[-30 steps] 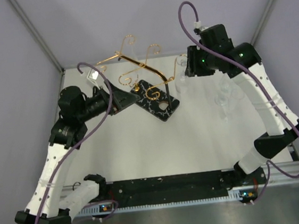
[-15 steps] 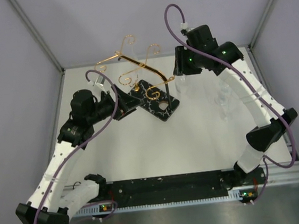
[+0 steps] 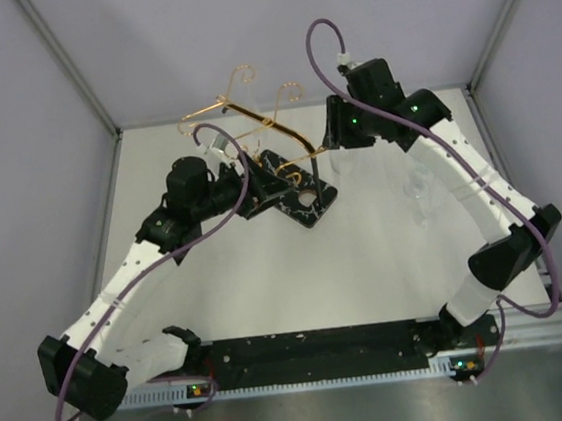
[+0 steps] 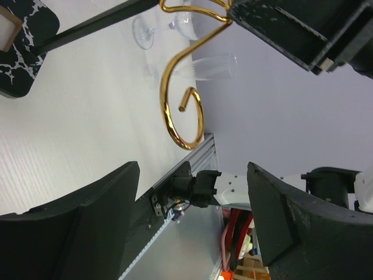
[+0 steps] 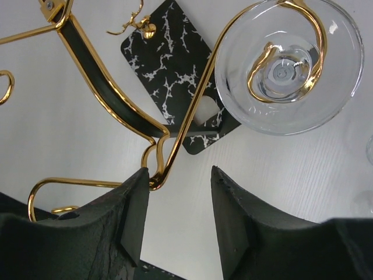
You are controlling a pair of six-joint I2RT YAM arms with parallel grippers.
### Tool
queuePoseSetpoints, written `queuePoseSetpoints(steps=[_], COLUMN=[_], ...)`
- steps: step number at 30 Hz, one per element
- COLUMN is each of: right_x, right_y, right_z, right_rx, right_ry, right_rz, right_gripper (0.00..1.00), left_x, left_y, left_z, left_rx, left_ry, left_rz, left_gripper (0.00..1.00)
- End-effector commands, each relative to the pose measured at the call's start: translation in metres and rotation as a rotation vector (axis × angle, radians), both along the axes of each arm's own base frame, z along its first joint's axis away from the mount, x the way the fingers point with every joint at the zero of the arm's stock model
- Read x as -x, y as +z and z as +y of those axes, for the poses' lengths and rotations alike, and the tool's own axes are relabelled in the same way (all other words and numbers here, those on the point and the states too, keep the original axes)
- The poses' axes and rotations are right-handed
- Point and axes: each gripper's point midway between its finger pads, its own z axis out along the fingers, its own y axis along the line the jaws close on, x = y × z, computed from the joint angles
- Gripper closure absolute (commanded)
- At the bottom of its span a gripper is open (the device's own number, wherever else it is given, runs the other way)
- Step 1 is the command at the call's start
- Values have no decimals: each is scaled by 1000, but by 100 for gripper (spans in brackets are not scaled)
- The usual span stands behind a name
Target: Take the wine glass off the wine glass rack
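Right wrist view: your right gripper (image 5: pixel 178 216), spread open, hovers near the wine glass (image 5: pixel 287 74) hanging foot-up in a scroll of the wine glass rack (image 5: pixel 163 64); a sideways pull could snag it and topple the rack.

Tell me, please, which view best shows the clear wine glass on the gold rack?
Right wrist: the clear wine glass looms large, hooked on the gold wire rack. Top external shows it faintly; left wrist, uncertain.
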Motion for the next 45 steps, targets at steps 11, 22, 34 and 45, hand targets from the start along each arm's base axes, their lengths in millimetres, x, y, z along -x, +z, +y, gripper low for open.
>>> queuePoseSetpoints(steps=[11, 22, 34, 45], right_x=[45, 62, 64, 67], right_y=[50, 45, 41, 47], right_z=[-26, -31, -30, -31], right_rx=[-88, -116, -122, -133], right_ry=[9, 33, 39, 48], right_rz=[-175, -183, -178, -190], right_gripper=[53, 53, 53, 53], left_x=[-47, -58, -39, -32], left_y=[23, 22, 17, 20], left_z=[-19, -22, -17, 12], left_rx=[84, 69, 36, 78], left_ry=[71, 92, -23, -151], left_rz=[-83, -72, -105, -175], left_gripper=[49, 85, 100, 100])
